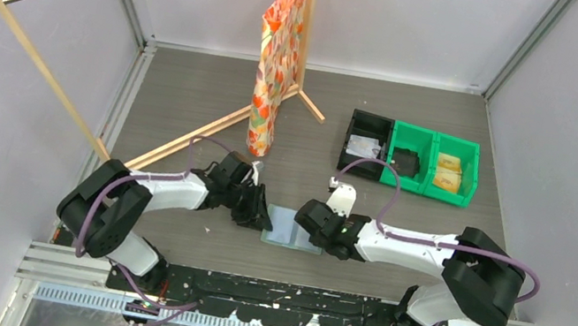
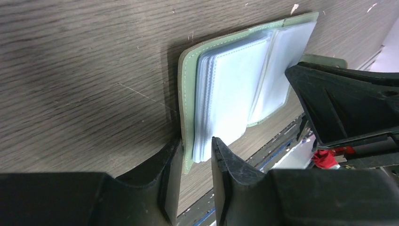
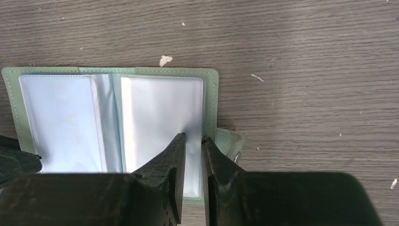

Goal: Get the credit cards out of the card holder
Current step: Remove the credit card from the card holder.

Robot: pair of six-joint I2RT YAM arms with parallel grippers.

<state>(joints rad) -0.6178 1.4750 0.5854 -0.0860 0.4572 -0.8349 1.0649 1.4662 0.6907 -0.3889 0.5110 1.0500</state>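
The sage-green card holder (image 1: 294,229) lies open on the wood-grain table between my two grippers. Its pale blue-grey sleeves (image 3: 155,108) face up, and I can make out no card in them. My left gripper (image 2: 196,143) is at the holder's left edge (image 2: 188,94), with the green cover and the sleeve stack between its fingers. My right gripper (image 3: 193,137) stands with its tips on the right-hand sleeve near the outer edge, jaws a narrow slit apart with the sleeve and cover edge between them. The snap tab (image 3: 230,143) sticks out just right of it.
A black bin (image 1: 365,145) and two green bins (image 1: 432,163) with small items stand at the back right. A wooden clothes rack with an orange patterned cloth (image 1: 278,53) stands at the back, and its base bar (image 1: 209,136) runs across the table behind my left arm.
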